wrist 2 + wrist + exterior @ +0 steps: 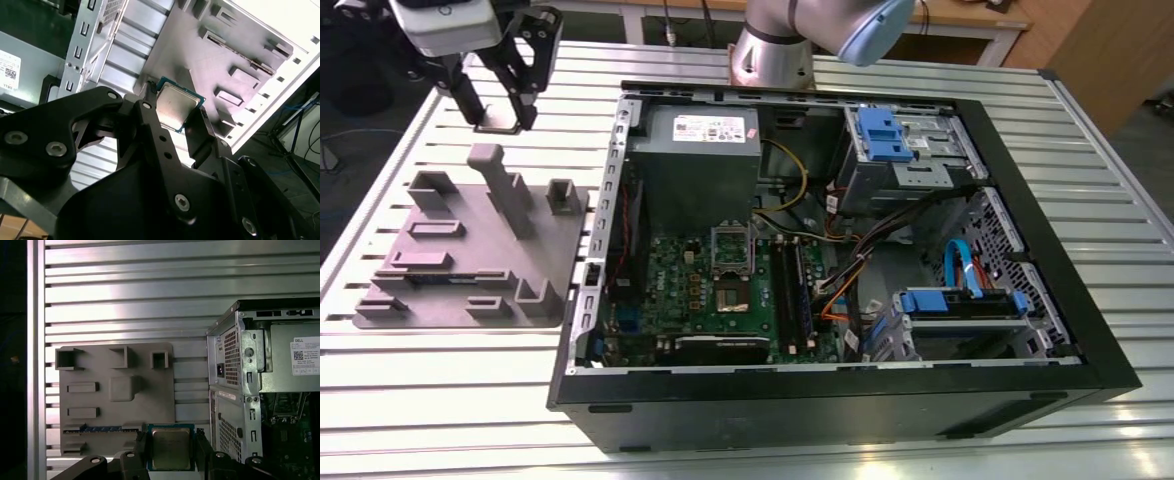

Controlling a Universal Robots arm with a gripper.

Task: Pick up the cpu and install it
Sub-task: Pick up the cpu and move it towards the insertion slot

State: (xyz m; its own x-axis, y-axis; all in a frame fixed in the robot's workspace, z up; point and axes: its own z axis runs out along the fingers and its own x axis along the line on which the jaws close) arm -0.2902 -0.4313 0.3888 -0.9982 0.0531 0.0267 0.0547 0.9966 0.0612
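Note:
The cpu (176, 104) (171, 447), a small flat square chip with a silvery top and a teal rim, sits clamped between the two black fingers of my gripper (175, 112) (171, 450). In the exterior view the gripper (500, 118) hangs above the slatted table beyond the grey fixture plate (474, 250), at the exterior view's upper left, with the chip (499, 127) at its tips. The open computer case (841, 260) lies to the exterior view's right. Its green motherboard (720, 290) carries the open socket (731, 296) under a raised metal frame.
The grey fixture plate (115, 390) has raised blocks and slots. A grey power supply box with a white label (698, 150) fills the case's back corner. Blue drive cages (897, 135), cables and a graphics card lie inside. The arm's base (771, 50) stands behind the case.

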